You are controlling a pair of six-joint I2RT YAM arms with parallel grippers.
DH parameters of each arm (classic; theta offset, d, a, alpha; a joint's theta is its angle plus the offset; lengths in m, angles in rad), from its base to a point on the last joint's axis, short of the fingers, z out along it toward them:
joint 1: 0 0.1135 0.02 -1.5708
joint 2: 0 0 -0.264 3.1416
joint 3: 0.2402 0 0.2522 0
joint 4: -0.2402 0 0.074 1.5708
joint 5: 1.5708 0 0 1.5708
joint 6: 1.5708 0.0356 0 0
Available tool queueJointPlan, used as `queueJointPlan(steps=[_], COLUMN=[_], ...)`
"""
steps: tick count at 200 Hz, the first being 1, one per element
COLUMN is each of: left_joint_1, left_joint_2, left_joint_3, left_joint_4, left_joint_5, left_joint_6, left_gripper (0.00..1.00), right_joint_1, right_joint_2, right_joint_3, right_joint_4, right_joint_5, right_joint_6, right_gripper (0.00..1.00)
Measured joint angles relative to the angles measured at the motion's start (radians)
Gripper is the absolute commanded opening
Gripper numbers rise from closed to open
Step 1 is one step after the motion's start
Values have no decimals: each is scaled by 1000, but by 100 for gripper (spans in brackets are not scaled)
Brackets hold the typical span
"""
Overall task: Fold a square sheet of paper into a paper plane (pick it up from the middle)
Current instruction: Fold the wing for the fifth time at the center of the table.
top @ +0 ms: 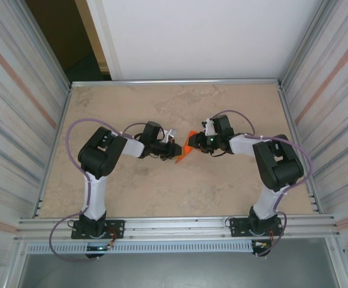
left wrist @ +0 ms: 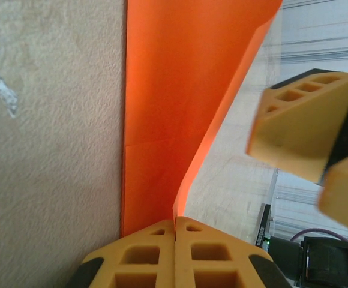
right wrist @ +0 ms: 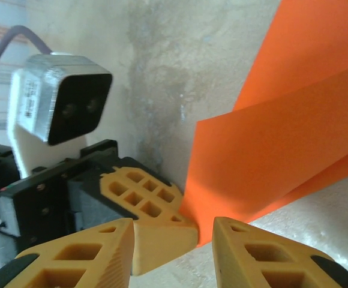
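The left gripper pinches the folded orange paper tight. The right wrist view shows the right gripper open, with the paper's corner beyond its fingertips.

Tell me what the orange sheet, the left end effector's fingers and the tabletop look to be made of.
Orange sheet: thin matte paper, judging by its crisp crease and curl.
Left end effector fingers: yellowish plastic, probably printed, with open lattice cells.
Tabletop: beige, mottled, matte; possibly laminate or stone-look board, unclear.
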Motion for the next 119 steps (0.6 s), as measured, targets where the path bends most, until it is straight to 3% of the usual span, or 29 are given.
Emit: queueJointPlan(steps=[119], left_joint_1=[2], left_joint_2=[5], left_joint_3=[0], left_joint_4=[7], left_joint_5=[8], left_joint_6=[-14], left_gripper=[6], right_joint_1=[0], right_joint_2=[114], right_joint_3=[70], right_joint_4=[27], right_joint_5=[-22], right_joint_6=[0], right_gripper=[37])
